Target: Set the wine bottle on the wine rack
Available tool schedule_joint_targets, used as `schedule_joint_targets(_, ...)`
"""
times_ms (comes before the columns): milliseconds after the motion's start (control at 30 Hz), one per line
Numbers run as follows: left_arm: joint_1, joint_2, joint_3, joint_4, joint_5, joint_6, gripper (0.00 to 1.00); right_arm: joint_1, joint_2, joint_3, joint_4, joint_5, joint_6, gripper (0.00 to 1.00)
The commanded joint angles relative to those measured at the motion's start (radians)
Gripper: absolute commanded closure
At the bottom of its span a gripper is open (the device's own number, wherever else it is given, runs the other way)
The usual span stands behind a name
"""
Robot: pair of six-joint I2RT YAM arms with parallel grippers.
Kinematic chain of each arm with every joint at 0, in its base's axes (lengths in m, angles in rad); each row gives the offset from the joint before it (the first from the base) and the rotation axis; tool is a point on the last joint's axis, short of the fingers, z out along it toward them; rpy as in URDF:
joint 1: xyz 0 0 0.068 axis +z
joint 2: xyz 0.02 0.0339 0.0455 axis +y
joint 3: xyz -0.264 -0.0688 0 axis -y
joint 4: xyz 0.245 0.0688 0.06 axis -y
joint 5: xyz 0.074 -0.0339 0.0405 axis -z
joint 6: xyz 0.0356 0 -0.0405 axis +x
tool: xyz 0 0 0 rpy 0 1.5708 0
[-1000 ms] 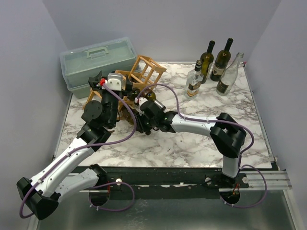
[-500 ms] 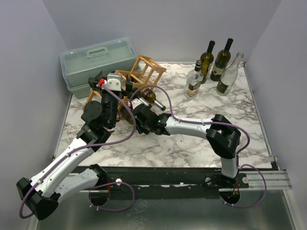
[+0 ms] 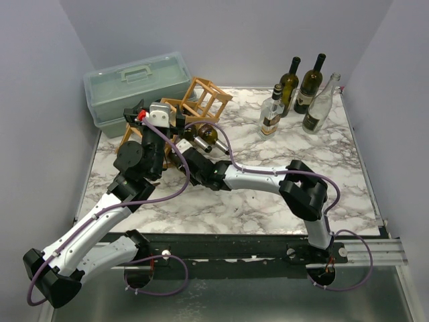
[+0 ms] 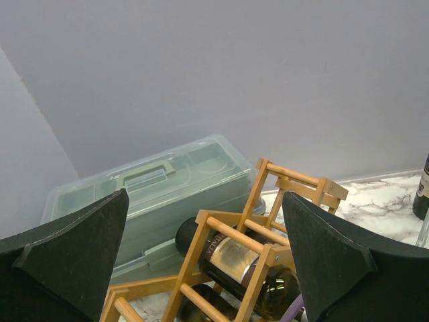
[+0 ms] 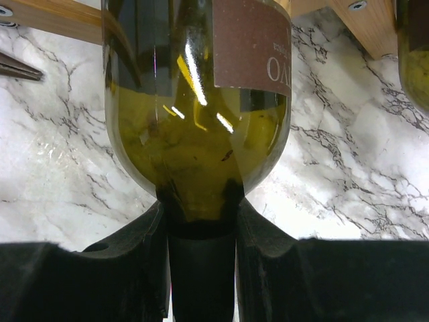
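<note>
In the right wrist view, the right gripper (image 5: 201, 235) is clamped narrowly on the neck of the wine bottle (image 5: 198, 127). Its black fingers (image 5: 144, 248) press on both sides just below the shoulder. The olive-green body with its dark red label runs away over the wooden slats of the wine rack (image 5: 47, 19), above the marble table (image 5: 335, 168). A second bottle (image 5: 414, 54) shows at the right edge. In the left wrist view, the left gripper (image 4: 204, 194) stands wide apart and holds nothing. It hangs above the rack, where a labelled dark bottle (image 4: 244, 265) lies in a cell, with the pale green toolbox (image 4: 154, 188) just behind. In the top view, the rack sits at the far left beside the toolbox, the right arm reaches left to its near side, and four upright bottles (image 3: 310, 84) stand at the far right.
</note>
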Motion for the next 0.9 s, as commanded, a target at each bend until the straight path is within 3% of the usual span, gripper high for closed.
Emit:
schedule_joint_targets(0, 0.006, -0.012, -0.007, 0.020, 0.016, -0.011, 0.02, 0.017, 0.015, 0.075, 0.132, 0.110, -0.051, 0.79)
schedule_joint_targets(100, 0.006, -0.014, -0.011, 0.019, 0.021, -0.013, 0.02, 0.029, 0.026, 0.087, 0.130, 0.137, -0.067, 0.77)
schedule_joint_targets(567, 0.006, -0.013, -0.009, 0.019, 0.020, -0.014, 0.02, 0.044, -0.033, -0.022, 0.146, 0.130, -0.043, 0.44)
schedule_joint_targets(867, 0.005, -0.009, -0.009, 0.019, 0.028, -0.023, 0.02, 0.052, -0.144, -0.164, 0.129, 0.058, -0.001, 0.44)
